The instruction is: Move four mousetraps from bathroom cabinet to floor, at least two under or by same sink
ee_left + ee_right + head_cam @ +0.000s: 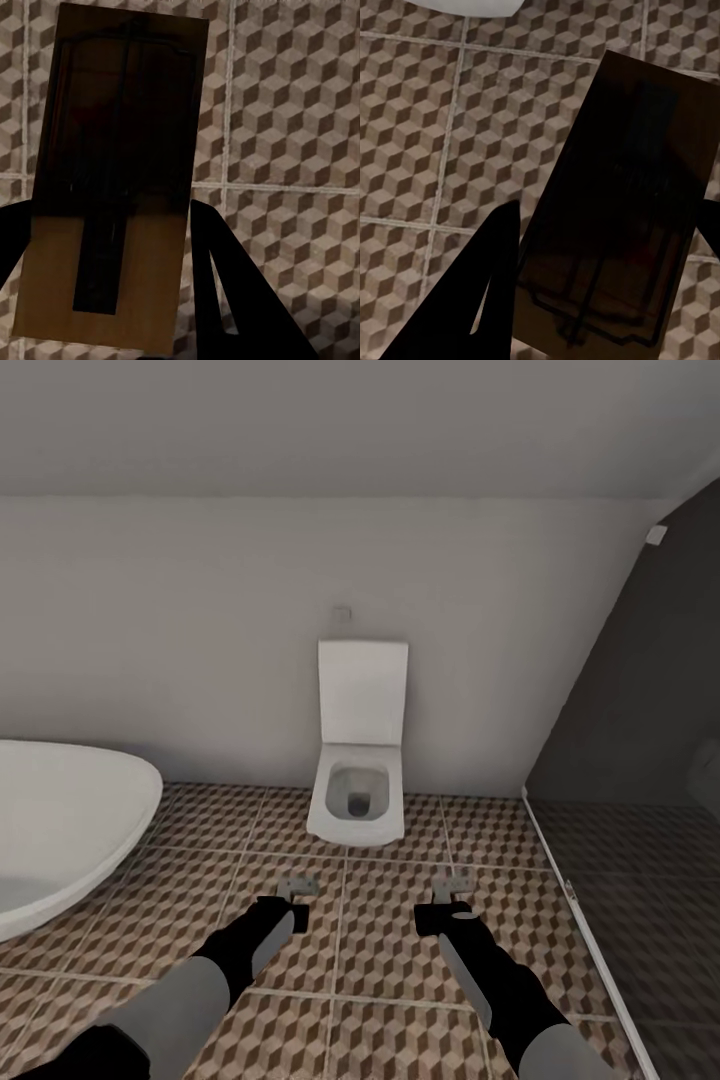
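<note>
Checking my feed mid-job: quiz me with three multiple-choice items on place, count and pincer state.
1. Where is the toilet?
A. against the far wall, ahead
B. inside the shower
C. behind the bathtub

2. How many mousetraps are being carried?
A. none
B. one
C. two

3. What state is the left pincer in?
A. open and empty
B. shut on a mousetrap
C. resting on the floor

Answers:
1. A: it stands against the wall straight ahead.
2. C: the left mousetrap and the right mousetrap each sit in a pincer.
3. B: the wrist view shows dark fingers flanking the plate.
</note>
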Controlling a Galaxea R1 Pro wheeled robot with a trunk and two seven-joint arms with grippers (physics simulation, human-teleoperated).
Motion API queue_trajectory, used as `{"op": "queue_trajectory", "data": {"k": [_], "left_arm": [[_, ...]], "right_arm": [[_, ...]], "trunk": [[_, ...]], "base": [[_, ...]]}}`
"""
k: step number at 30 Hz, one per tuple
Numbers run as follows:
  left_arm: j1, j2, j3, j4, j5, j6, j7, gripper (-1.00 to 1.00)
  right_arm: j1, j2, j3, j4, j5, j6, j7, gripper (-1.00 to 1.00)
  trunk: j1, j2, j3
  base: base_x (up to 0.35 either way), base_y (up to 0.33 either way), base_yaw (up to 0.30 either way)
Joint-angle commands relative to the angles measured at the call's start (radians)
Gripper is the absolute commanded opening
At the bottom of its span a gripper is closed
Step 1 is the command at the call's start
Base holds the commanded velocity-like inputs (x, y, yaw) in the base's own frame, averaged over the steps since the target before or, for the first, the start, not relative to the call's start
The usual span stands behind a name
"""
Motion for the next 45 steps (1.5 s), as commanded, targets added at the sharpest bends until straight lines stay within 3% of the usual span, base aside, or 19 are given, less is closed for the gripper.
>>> {"op": "queue_trajectory", "data": {"k": [1, 5, 7, 12, 15, 24, 32, 45], "left_arm": [[-0.001, 0.001, -0.009, -0.002, 0.007, -0.01, 0.008, -1.0], [0.004, 0.001, -0.017, -0.001, 0.007, -0.122, 0.007, -1.0], [0.006, 0.001, -0.042, 0.0, 0.007, -0.17, 0.007, -1.0], [0.007, 0.002, -0.119, 0.0, 0.007, -0.203, 0.008, -1.0], [0.007, 0.002, -0.136, 0.0, 0.007, -0.207, 0.008, -1.0], [0.007, 0.002, -0.144, 0.0, 0.007, -0.208, 0.007, -1.0], [0.007, 0.002, -0.144, 0.0, 0.007, -0.207, 0.008, -1.0], [0.007, 0.0, -0.145, 0.0, 0.007, -0.207, 0.008, -1.0]], "right_arm": [[-0.001, -0.001, 0.004, -0.001, -0.01, 0.003, -0.01, -1.0], [-0.001, -0.003, 0.003, -0.001, -0.009, 0.002, -0.01, -1.0], [-0.001, -0.003, 0.002, -0.001, -0.009, 0.0, -0.008, -1.0], [-0.001, -0.005, 0.002, -0.001, -0.009, -0.003, -0.005, -1.0], [-0.001, -0.005, 0.002, -0.001, -0.009, -0.005, -0.003, -1.0], [-0.001, -0.005, 0.002, -0.001, -0.009, -0.013, -0.001, -1.0], [-0.001, -0.005, 0.002, -0.001, -0.009, -0.094, 0.001, -1.0], [-0.001, -0.005, 0.002, -0.026, -0.009, -0.103, 0.003, -1.0]], "trunk": [[0.004, -0.008, -0.006], [0.019, -0.036, -0.025], [0.027, -0.05, -0.034], [0.046, -0.085, -0.058], [0.058, -0.106, -0.072], [0.092, -0.169, -0.114], [0.123, -0.225, -0.152], [0.173, -0.316, -0.214]], "base": [[0.0, 0.0, 0.0], [0.0, 0.0, 0.0], [0.0, 0.0, 0.0], [0.0, 0.0, 0.0], [0.0, 0.0, 0.0], [0.0, 0.0, 0.0], [0.0, 0.0, 0.0], [0.0, 0.0, 0.0]]}}
